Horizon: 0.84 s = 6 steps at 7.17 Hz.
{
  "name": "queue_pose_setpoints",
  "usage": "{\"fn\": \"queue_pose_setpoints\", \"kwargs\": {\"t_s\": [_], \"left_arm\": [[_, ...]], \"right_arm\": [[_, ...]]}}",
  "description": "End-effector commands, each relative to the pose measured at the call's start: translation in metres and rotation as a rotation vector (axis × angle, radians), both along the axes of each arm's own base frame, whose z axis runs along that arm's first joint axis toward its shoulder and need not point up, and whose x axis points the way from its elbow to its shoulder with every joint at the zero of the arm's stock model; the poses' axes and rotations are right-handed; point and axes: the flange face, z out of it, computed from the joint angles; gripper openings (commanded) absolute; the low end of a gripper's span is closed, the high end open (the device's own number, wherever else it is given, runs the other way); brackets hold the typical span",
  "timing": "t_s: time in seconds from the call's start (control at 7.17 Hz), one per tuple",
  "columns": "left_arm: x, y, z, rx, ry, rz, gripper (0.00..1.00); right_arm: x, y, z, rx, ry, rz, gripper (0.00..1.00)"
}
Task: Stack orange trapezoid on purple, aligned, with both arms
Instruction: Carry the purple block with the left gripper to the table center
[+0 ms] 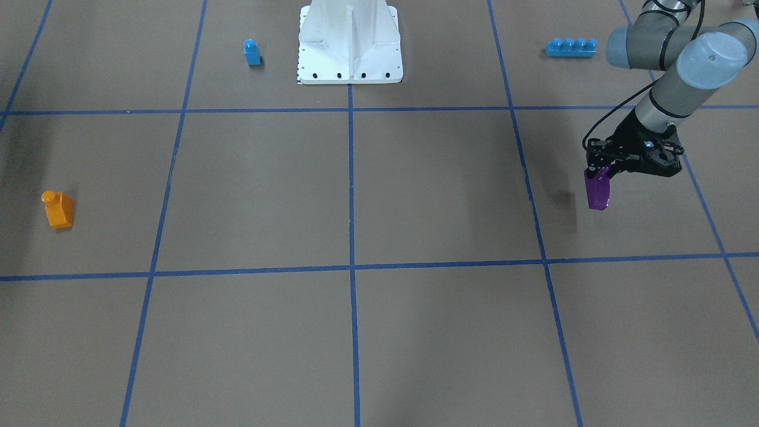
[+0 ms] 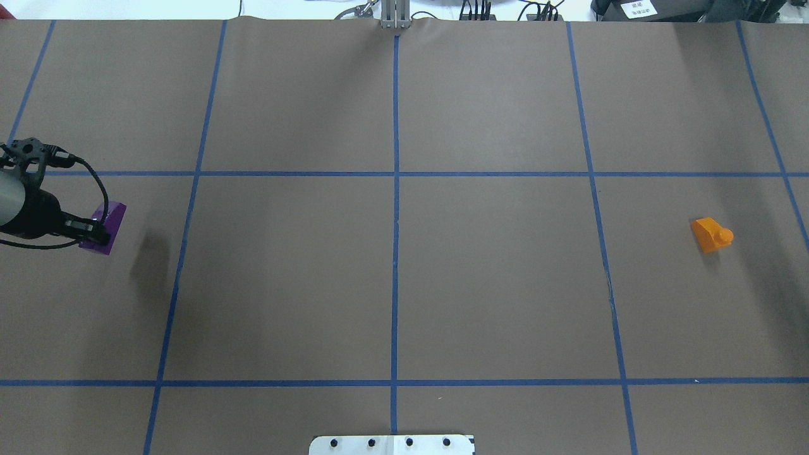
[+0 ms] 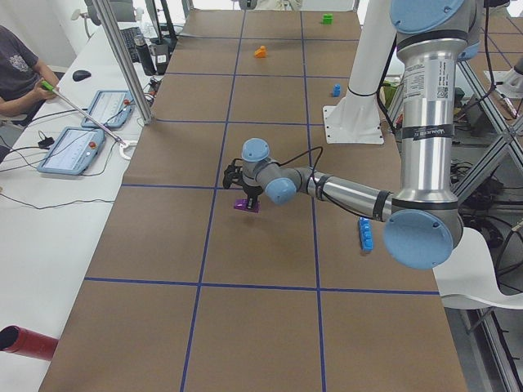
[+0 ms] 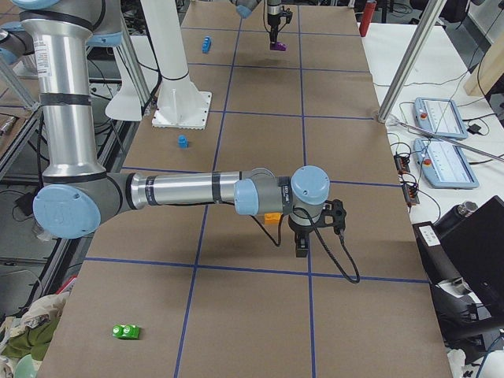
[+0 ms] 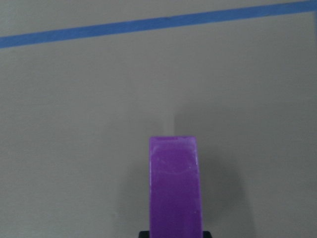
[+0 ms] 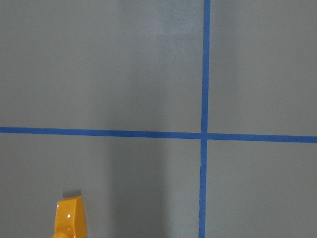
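Note:
My left gripper (image 1: 600,172) is shut on the purple brick (image 1: 597,193) and holds it a little above the table, its shadow off to one side. The purple brick also shows in the overhead view (image 2: 109,222) and fills the bottom of the left wrist view (image 5: 176,188). The orange trapezoid (image 1: 59,209) sits on the table at the opposite end (image 2: 711,235). My right gripper (image 4: 302,250) shows only in the exterior right view, hanging close beside the orange trapezoid (image 4: 272,216); I cannot tell whether it is open or shut. The right wrist view shows the orange trapezoid (image 6: 71,220) at its bottom left.
A small blue single-stud brick (image 1: 252,52) and a long blue four-stud brick (image 1: 571,47) lie on either side of the white pedestal base (image 1: 350,41). A green brick (image 4: 126,331) lies near the robot's side of the table. Blue tape lines divide the brown table.

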Motion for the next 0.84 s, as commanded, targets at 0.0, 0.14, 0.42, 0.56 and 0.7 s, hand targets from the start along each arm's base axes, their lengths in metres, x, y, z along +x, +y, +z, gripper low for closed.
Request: {"fn": "queue_pose_setpoints", "kwargs": {"t_s": [0.0, 0.14, 0.42, 0.56, 0.7], "left_arm": [[0.065, -0.042, -0.122, 0.143, 0.008, 0.018, 0.00], [0.125, -0.041, -0.184, 0.178, -0.042, 0.054, 0.00], [0.199, -0.036, -0.294, 0.225, -0.098, 0.106, 0.00], [0.238, -0.043, -0.316, 0.231, -0.106, 0.128, 0.00], [0.277, -0.058, -0.328, 0.249, -0.125, 0.146, 0.00]], "right_arm": [[0.000, -0.002, 0.003, -0.011, -0.002, 0.005, 1.00], [0.000, -0.002, 0.001, -0.008, -0.002, 0.005, 1.00], [0.000, -0.006, 0.003, -0.016, -0.001, 0.009, 1.00], [0.000, -0.006, 0.002, -0.018, -0.005, 0.012, 1.00], [0.000, -0.006, 0.002, -0.027, -0.005, 0.017, 1.00]]}}
